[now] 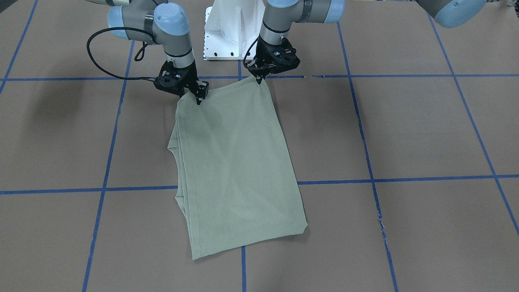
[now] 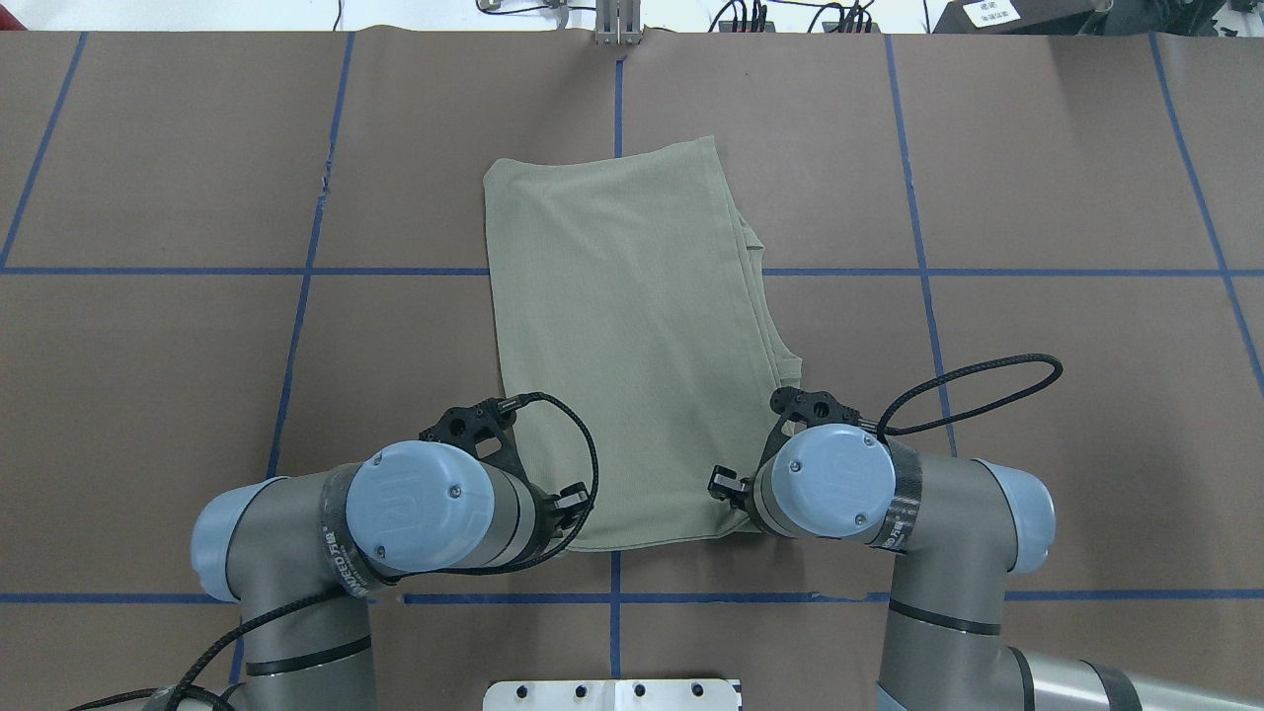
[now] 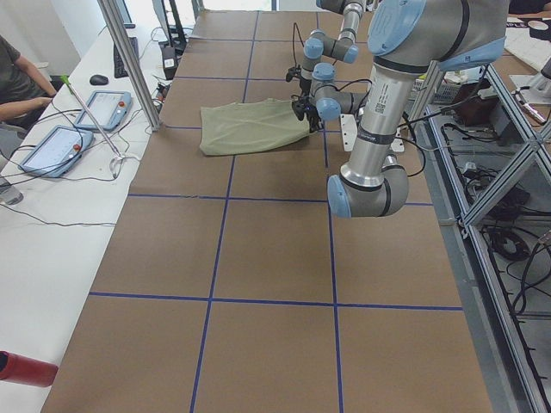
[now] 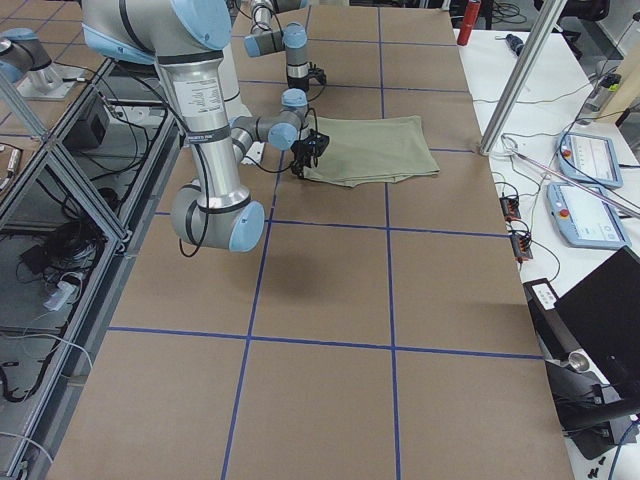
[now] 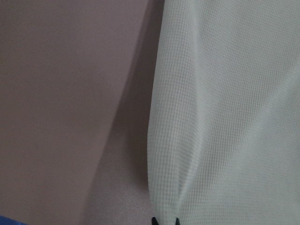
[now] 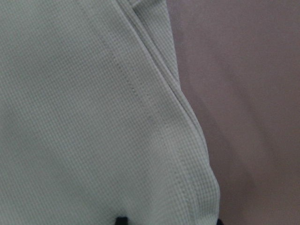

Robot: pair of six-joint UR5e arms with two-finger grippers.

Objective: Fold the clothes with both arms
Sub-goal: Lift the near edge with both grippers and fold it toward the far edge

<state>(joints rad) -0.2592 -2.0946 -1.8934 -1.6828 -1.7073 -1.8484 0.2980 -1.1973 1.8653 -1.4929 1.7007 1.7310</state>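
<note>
- Brown paper covers the bench (image 1: 405,129), and blue tape lines (image 1: 405,75) divide it into squares; a white pedestal (image 1: 227,28) stands at the robot's edge.
- One shirt (image 1: 239,162) lies flat near the middle of the bench, in front of the robot, across two tape lines.
- It is already a narrow rectangle. Stacked edges run along the robot's right side, so the sleeves seem to be folded in. This lengthwise part looks done.
- Probably one or more cross folds are left, carrying the near edge toward the far edge.
- The left gripper (image 1: 259,80) is at the near left corner. Its tips are close together and the cloth gathers into them, so it pinches the shirt.
- The right gripper (image 1: 199,97) is at the near right corner. In the wrist view its tips stand well apart with the layered hem between them, so it appears wide and not yet closed.
- Count: one shirt, two arms (left arm (image 2: 415,504), right arm (image 2: 839,484)), two grippers, one pedestal.
</note>
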